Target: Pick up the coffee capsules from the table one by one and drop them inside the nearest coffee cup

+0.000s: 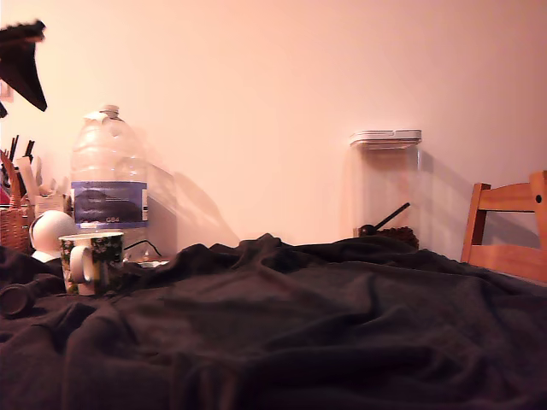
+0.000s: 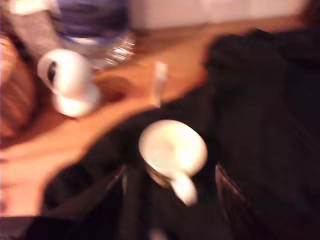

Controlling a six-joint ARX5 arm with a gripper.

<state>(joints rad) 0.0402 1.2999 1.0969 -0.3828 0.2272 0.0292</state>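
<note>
Coffee capsule [image 1: 17, 299]: one shows, a small dark stubby pod lying tipped on its side at the exterior view's left edge, on the table [image 1: 342, 333]. It is a little nearer the camera than the coffee cup [image 1: 91, 261] and just to that cup's left, apart from it. The table is draped in a rumpled charcoal-black cloth that rises in soft folds towards the far side. In the wrist view, bare orange-brown wood [image 2: 150, 85] shows beyond the cloth's edge. Behind stands a plain wall [image 1: 273, 94], lit pinkish.

A big clear water bottle [image 1: 108, 171] stands far left with a blue band label whose writing is too small to read. Beside it are a smooth white ball-shaped object [image 1: 51, 231] and a woven basket [image 1: 10, 224] of utensils. Farther right stands a clear box [image 1: 386, 188] with a white lid, holding a dark scoop and something brown. An orange-brown wooden chair [image 1: 508, 231] is at the right edge.

The cup is glossy white ceramic with a dark leafy pattern and a plain handle. The gripper [image 1: 24, 68] hangs high at the left, and the blurred wrist view looks down into the cup's white inside. Its jaws stand part open, well clear of the cup, with nothing seen between them.
</note>
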